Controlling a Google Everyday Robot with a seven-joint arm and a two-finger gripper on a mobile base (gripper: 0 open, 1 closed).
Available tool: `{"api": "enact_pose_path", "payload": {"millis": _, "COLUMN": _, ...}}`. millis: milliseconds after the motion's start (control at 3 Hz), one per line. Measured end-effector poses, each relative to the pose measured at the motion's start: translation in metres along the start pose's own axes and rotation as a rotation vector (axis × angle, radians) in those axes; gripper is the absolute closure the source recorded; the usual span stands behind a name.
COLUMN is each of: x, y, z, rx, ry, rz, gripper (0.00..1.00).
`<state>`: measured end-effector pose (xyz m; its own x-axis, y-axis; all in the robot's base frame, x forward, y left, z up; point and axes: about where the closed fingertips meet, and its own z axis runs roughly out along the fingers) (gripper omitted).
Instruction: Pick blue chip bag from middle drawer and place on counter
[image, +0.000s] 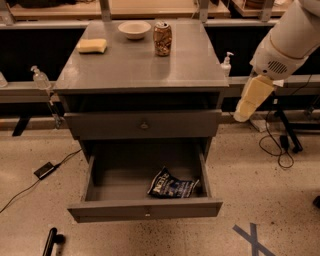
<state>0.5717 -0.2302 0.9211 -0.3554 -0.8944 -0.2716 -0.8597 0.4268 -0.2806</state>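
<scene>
Grey metal middle drawer (145, 211) stands pulled open, with the blue chip bag (172, 186) lying flat inside near its front right corner. The cream gripper (245, 111) hangs to the right of the counter (140, 67), well apart from the bag; whether it is open or closed cannot be told. A tan can (162, 38) stands on the counter.

yellow sponge (92, 45) 11 o'clock | white bowl (134, 29) 12 | tan can (162, 38) 12 | pump bottle (40, 77) 10 | gripper (252, 97) 2 o'clock
</scene>
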Motion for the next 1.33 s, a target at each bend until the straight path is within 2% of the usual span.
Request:
{"api": "enact_pose_path", "payload": {"millis": 333, "x": -0.001, "y": 0.002, "z": -0.003, "rx": -0.003, "ry": -0.007, "rz": 0.0, "gripper": 0.0}}
{"api": "enact_pose_path", "payload": {"millis": 667, "x": -0.006, "y": 0.011, "z": 0.005, "rx": -0.085, "ry": -0.068, "rz": 0.023, "gripper": 0.0}}
{"api": "enact_pose_path", "payload": {"millis": 1000, "x": -0.062, "y": 0.045, "z": 0.033, "rx": -0.192, "ry": -0.18, "rz": 0.033, "gripper": 0.0}}
{"api": "enact_pose_path", "payload": {"millis": 1333, "x": -0.119, "y": 0.087, "z": 0.083, "rx": -0.279, "ry": -0.272, "rz": 0.033, "gripper": 0.0}}
